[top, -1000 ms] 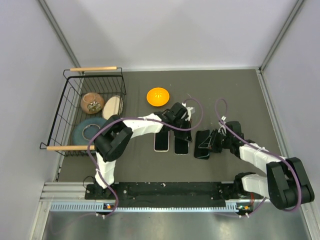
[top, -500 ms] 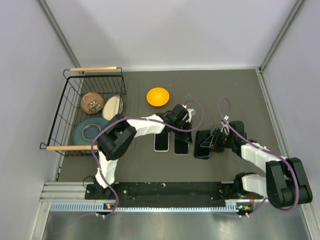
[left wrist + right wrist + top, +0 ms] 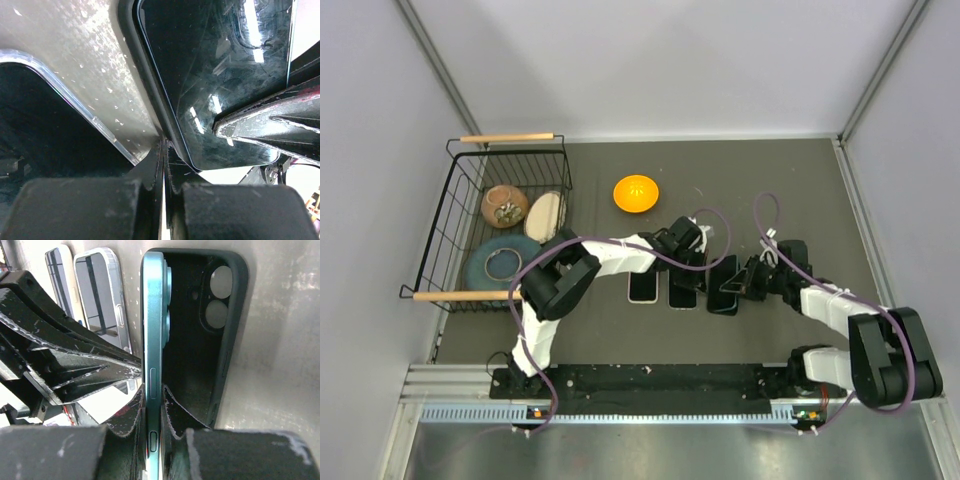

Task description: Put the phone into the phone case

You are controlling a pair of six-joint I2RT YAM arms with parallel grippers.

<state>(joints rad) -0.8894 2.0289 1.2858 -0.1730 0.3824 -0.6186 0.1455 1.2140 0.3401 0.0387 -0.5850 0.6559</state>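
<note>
Your two arms wear the same livery. On the left arm [image 3: 610,255] and the right arm [image 3: 830,305] you see white link shells alternating with bulky, rounded black joint housings. A purple cable [image 3: 510,300] runs in loose loops along the left one, and a second purple cable [image 3: 757,215] loops along the right one. Your left gripper [image 3: 162,145] has blocky black fingers [image 3: 90,205], matte and speckled with dust, tapering to thin tips. Your right gripper [image 3: 152,390] also has black fingers [image 3: 125,415], with tapered edges scuffed and scratched pale grey.
</note>
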